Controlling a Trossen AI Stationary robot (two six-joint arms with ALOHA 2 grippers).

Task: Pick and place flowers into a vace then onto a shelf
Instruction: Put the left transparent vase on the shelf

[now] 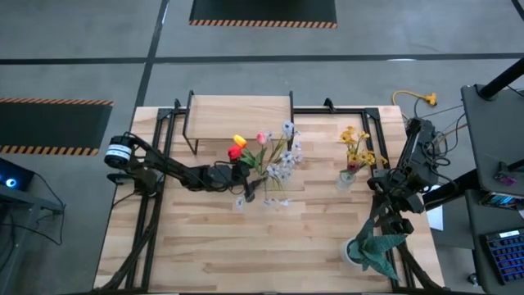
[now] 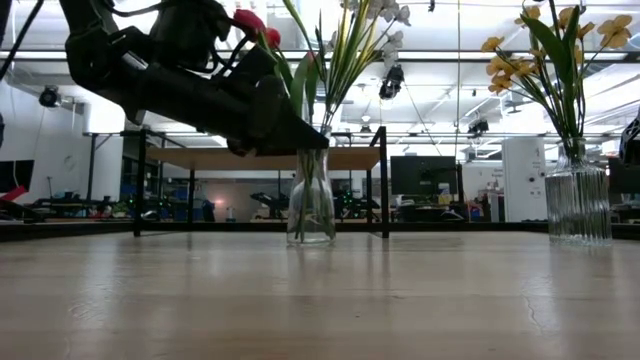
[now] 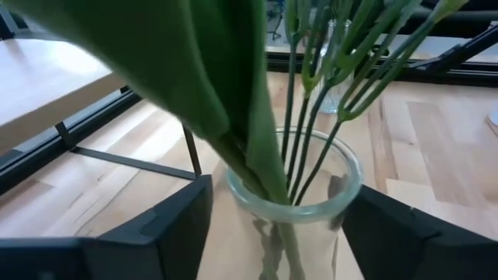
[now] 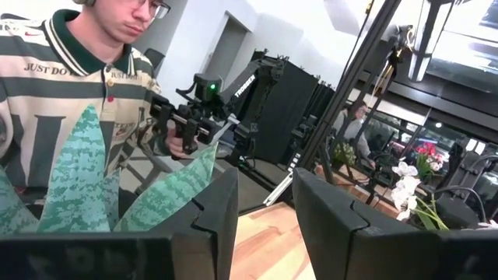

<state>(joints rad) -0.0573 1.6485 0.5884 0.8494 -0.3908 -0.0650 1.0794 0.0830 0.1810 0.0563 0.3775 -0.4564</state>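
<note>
A clear glass vase (image 2: 312,205) stands by its base on the table and holds red, yellow and pink tulips and a spray of pale blossoms (image 1: 270,156). My left gripper (image 3: 276,233) is open, reaching in level from the table's left. Its fingers stand on either side of the vase's neck (image 3: 292,202), just under the rim. The shelf (image 1: 239,111) stands behind the vase at the far edge. My right gripper (image 4: 264,210) waits at the table's right side, slightly open and holding nothing. My left gripper has one finger (image 3: 179,225) standing a little off the glass. The other finger (image 3: 389,225) is at the wall of the vase's neck (image 3: 350,194). Whether that finger touches the glass I cannot tell. The vase stays upright on the table.
A ribbed glass vase (image 2: 578,205) with yellow flowers stands right of centre. A green spiky potted plant (image 1: 372,248) sits at the near right corner, just ahead of my right gripper. A person (image 4: 70,70) holding a hand controller stands off the table's near side. Black frame rails run along the table's edges.
</note>
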